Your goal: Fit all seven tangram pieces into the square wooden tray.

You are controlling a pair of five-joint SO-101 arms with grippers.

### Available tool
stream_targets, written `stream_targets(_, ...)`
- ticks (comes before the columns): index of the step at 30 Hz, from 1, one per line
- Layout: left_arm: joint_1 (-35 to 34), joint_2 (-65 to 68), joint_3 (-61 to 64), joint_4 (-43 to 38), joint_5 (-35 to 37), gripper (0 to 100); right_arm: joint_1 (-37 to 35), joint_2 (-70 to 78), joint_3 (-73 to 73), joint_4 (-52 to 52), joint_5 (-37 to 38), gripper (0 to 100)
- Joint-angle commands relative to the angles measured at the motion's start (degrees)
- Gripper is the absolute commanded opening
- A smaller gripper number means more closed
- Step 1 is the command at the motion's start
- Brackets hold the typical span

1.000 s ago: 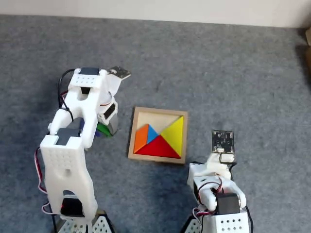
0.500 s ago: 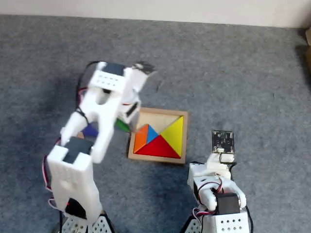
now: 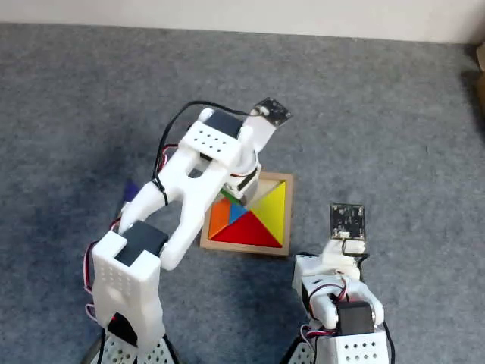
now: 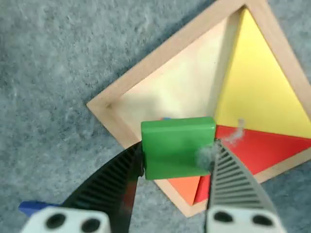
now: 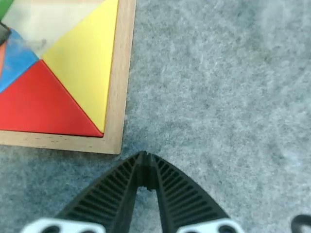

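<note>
- Carrying green blocky tangram piece (image 4: 178, 145), clamped in left gripper (image 4: 177, 154), from beside square wooden tray (image 4: 160, 53) to above it.
- Lying lengthwise across jaws.
- Keeping right gripper (image 5: 146, 167) closed.

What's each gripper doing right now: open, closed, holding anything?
Left gripper: closed on the green piece, over the wooden tray.
Right gripper: closed, holding nothing.
</note>
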Motion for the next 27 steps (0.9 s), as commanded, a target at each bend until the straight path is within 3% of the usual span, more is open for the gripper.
stream_targets(1,0.9,-3.6,-2.7,-0.5,1.7,24,0.2,-1.1,6.2,0.3,-0.4,0.5)
stream_targets(14,-4.1,-3.9,-2.9,-0.8,3.6,27,0.2,-1.1,6.2,0.3,-0.4,0.5)
stream_targets(21,-9.3,-3.3,-2.4,-7.6,3.6,27,0.2,-1.1,6.2,0.3,-0.4,0.5)
stream_targets(27,-8.7,3.4,-2.9,-12.0,3.4,27,0.2,-1.1,6.2,0.3,-0.4,0.5)
